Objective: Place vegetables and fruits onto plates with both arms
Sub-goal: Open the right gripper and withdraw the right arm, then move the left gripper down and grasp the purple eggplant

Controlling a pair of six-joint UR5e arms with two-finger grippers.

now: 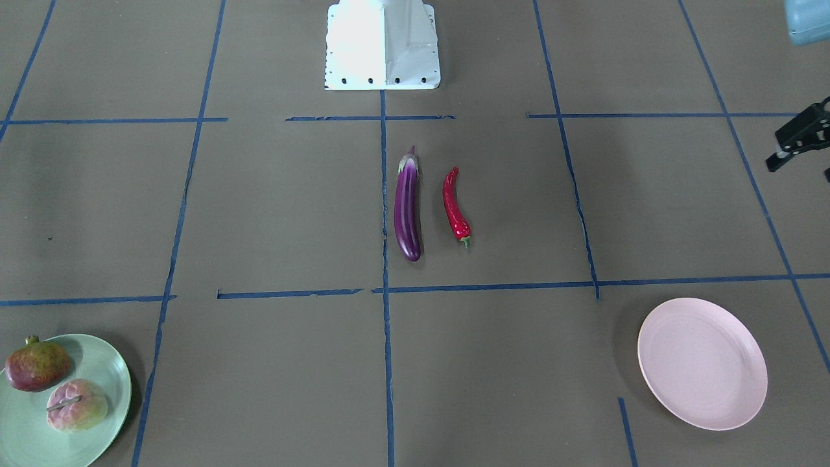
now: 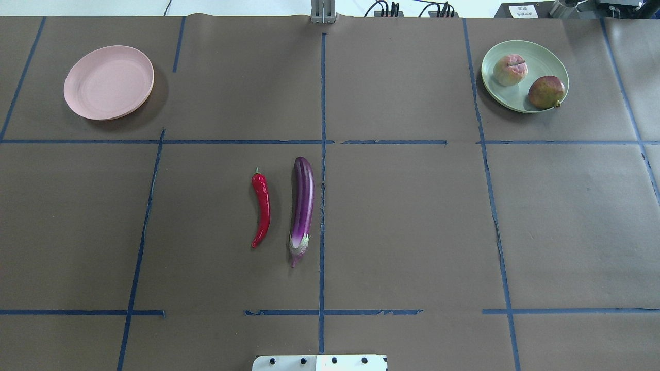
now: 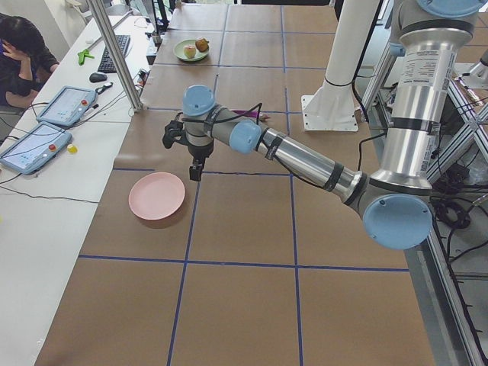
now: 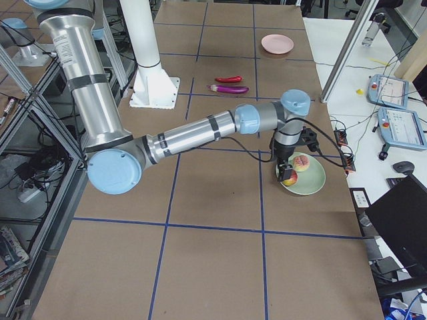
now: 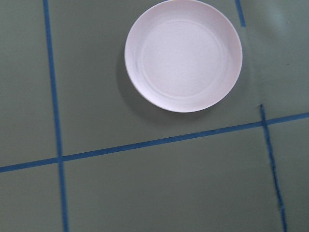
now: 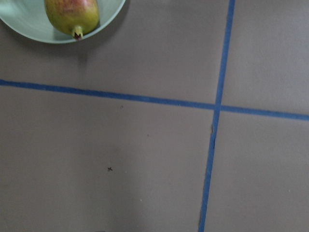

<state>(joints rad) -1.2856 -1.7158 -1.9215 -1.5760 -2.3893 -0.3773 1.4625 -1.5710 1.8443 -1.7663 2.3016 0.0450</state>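
Two plates (image 2: 108, 82) (image 2: 541, 59), two fruits (image 2: 510, 69) (image 2: 546, 92), two vegetables (image 2: 263, 208) (image 2: 302, 201)

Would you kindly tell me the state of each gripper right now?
Left gripper: open, empty.
Right gripper: cannot be told, side view only.

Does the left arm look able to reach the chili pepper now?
Probably yes: the left gripper hangs near the pink plate, and nothing lies between it and the chili pepper.
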